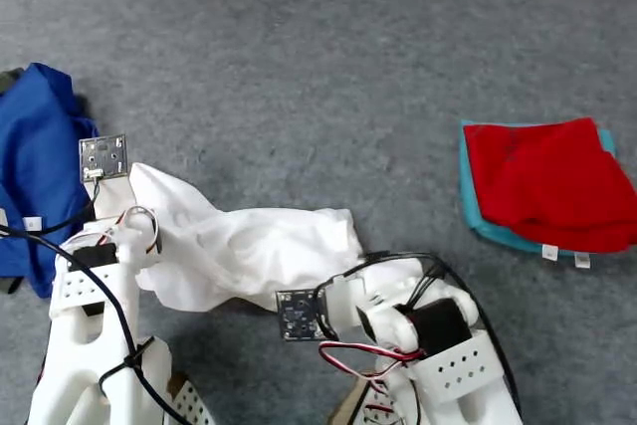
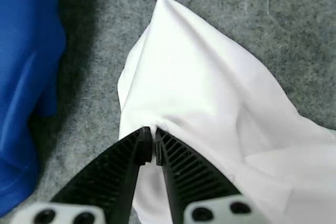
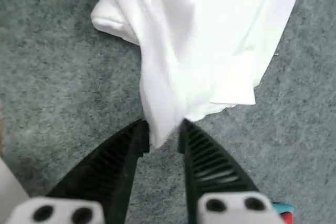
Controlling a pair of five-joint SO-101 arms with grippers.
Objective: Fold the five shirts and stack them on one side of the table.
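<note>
White shirt (image 1: 249, 246), rumpled, left pincer (image 2: 154, 141) pinching fold, right pincer (image 3: 164, 129) apparently gripping edge

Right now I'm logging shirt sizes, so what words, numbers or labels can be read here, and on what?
Nothing here can be read.
At the edge of the folded red shirt and teal shirt, first tag: too small to read.
Beside it, second tag: too small to read.
On the blue shirt, third tag: too small to read.
On the white shirt: no print shows.
</note>
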